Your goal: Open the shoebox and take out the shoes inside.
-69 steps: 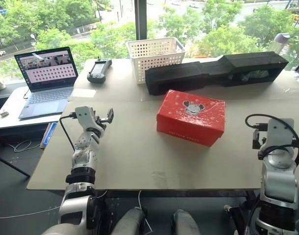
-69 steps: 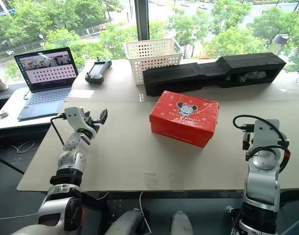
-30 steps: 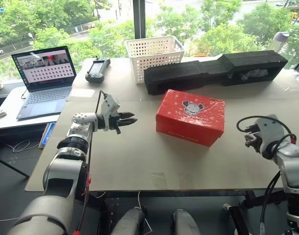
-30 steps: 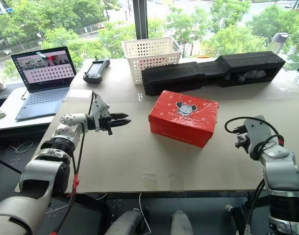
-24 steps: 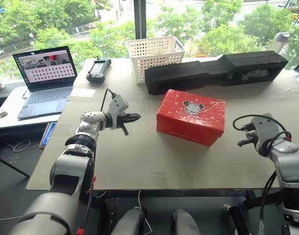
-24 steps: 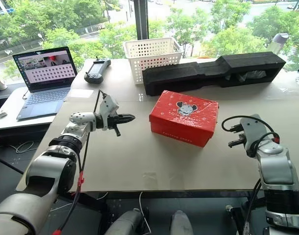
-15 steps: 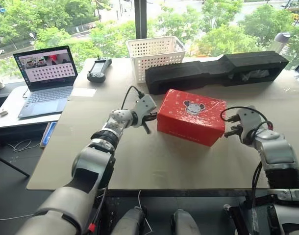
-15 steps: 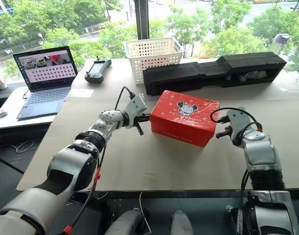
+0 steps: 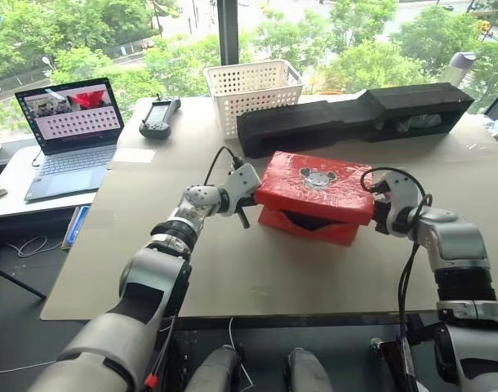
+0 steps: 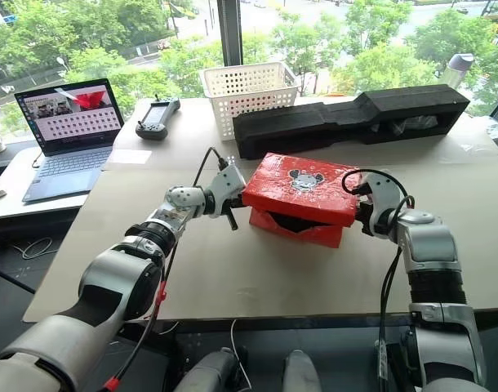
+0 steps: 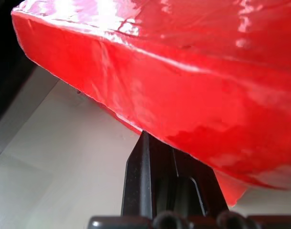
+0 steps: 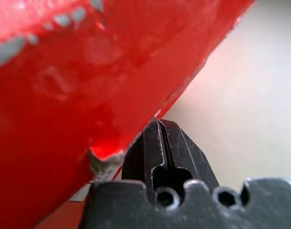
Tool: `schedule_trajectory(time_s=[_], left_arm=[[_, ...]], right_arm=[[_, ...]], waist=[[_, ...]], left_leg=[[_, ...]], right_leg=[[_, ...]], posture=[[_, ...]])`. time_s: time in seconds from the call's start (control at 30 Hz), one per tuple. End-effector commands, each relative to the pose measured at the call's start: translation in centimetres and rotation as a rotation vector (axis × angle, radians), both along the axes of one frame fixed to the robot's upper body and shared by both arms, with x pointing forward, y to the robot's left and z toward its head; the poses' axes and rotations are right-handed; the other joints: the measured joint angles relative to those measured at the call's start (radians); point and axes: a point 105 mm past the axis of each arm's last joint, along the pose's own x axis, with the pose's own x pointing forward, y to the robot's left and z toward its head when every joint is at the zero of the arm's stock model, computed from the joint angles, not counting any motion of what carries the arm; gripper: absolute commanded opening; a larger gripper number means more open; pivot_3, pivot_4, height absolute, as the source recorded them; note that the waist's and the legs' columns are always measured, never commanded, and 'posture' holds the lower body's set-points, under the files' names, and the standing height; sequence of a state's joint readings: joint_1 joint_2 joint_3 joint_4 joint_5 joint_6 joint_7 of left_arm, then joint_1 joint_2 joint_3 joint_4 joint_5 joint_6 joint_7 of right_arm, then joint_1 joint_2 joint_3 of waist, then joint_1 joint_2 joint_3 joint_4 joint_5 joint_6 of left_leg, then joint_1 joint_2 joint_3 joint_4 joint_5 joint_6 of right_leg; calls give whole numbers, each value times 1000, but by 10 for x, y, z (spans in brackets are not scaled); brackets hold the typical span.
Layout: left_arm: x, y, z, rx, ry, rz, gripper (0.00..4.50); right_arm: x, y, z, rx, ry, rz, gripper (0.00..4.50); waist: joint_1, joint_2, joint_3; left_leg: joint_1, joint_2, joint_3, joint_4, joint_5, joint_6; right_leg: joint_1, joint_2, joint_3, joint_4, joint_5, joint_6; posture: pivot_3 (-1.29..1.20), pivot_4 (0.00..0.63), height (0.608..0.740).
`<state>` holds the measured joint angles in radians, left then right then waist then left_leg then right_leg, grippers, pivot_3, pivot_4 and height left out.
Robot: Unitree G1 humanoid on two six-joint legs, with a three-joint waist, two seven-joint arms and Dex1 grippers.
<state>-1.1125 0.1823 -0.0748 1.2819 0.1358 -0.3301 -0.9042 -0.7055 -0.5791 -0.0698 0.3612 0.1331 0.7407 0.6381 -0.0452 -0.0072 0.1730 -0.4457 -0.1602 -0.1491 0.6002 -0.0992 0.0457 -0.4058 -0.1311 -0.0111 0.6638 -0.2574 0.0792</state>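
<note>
The red shoebox (image 9: 316, 183) with a mouse print lies in the middle of the table. Its lid is raised a little at the front, and a dark gap (image 9: 306, 220) shows above the base. My left gripper (image 9: 252, 198) is shut, with its tips against the lid's left end; in the left wrist view its fingers (image 11: 150, 176) reach under the red lid edge (image 11: 183, 100). On the other side my right gripper (image 9: 377, 215) is also shut and sits under the lid's right end (image 12: 78, 86). The shoes are hidden inside the box.
Behind the box lie a long black foam block (image 9: 355, 118) and a white perforated basket (image 9: 253, 88). A laptop (image 9: 69, 135) and a black controller (image 9: 157, 118) sit at the far left. Bare tabletop (image 9: 257, 269) stretches in front of the box.
Both grippers have shut and swung inward, ending at the two ends of the box. The lid's front edge has risen, opening a dark gap.
</note>
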Motion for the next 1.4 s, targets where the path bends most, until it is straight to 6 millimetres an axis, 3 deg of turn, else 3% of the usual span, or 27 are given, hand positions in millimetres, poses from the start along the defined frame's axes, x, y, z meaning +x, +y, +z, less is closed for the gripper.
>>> schedule_trajectory(time_s=[0.03,0.23,0.43,0.5,0.7,0.83,0.9,1.07,1.23,1.33,1.4], left_arm=[[-10,-11,27,-99,-103,-108,0],[-17,35,16,-74,-113,-23,0],[-16,59,20,-71,-113,72,0],[-15,67,21,-65,-120,100,0],[-17,112,15,-38,-129,198,0],[-21,129,15,-70,-114,237,0],[-27,133,24,-170,-90,241,0],[-65,131,55,-480,61,128,0],[-100,136,39,-477,180,127,0],[-115,139,39,-477,196,128,0],[-123,141,45,-472,174,125,0]], right_arm=[[19,48,20,16,-102,181,49],[38,54,20,-23,-106,198,49],[42,51,16,-55,-99,210,49],[41,43,15,-75,-94,192,49],[32,-10,20,-185,-94,51,49],[26,-34,37,-223,-128,-32,49],[20,-44,51,-248,-155,-68,49],[-14,-29,71,-144,-148,5,49],[-79,-6,74,-67,-76,179,49],[-121,21,67,-60,-10,345,49],[-133,40,68,2,-9,393,49]], waist=[[-3,0,0],[-15,0,0],[-21,1,0],[-21,1,0],[-22,1,-1],[-22,1,0],[-21,1,0],[-18,1,-1],[-12,3,-1],[0,3,-1],[4,3,-1]], left_leg=[[0,0,0,0,0,0],[0,0,0,0,1,1],[0,0,-1,0,1,1],[0,0,-1,0,1,-1],[1,0,-2,-1,-1,-5],[1,0,-1,-2,-1,-5],[0,0,-1,-3,-1,-5],[-3,0,-1,-3,-1,-5],[-8,1,-1,-3,2,-1],[-8,1,0,-3,0,-3],[-8,4,0,-3,-1,-5]], right_leg=[[0,0,0,0,0,0],[-1,1,2,0,6,-10],[-1,2,1,0,7,-11],[-1,2,1,0,7,-11],[-2,2,2,1,7,-11],[-4,2,4,1,7,-12],[-5,2,4,1,7,-12],[-9,2,5,1,7,-12],[-14,2,6,1,6,-13],[-15,1,7,1,7,-13],[-15,0,8,1,3,-7]], posture=[[0,150,738],[0,150,738],[0,150,738],[0,150,738],[0,150,738],[0,150,738],[0,150,738],[0,150,738],[0,150,738],[0,150,738],[0,150,738]])
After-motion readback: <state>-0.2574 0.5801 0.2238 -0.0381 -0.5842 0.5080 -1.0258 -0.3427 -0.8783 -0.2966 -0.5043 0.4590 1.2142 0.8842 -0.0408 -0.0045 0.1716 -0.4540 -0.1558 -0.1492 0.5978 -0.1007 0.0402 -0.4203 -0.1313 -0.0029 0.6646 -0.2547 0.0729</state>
